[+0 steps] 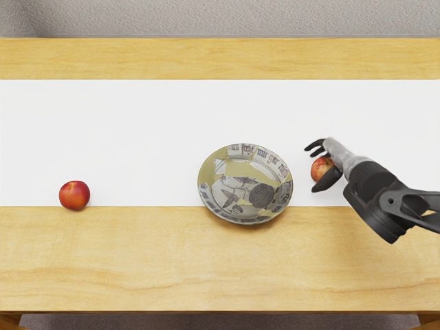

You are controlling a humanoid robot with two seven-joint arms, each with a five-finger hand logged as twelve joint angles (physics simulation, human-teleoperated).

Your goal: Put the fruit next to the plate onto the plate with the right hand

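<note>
Right hand (pixel 330 159) still open around the red-yellow fruit (pixel 319 168), fingers on its far side, thumb on its near side. Fruit located just right of the patterned plate (pixel 205 185), not on it. Second red fruit (pixel 74 194) lies well apart, at the counter's (pixel 206 261) left end

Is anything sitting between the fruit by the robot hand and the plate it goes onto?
Nothing visible. The fruit lies just right of the plate, with only white table between them. The right robot hand has its fingers around the fruit. The other fruit lies far left.
</note>
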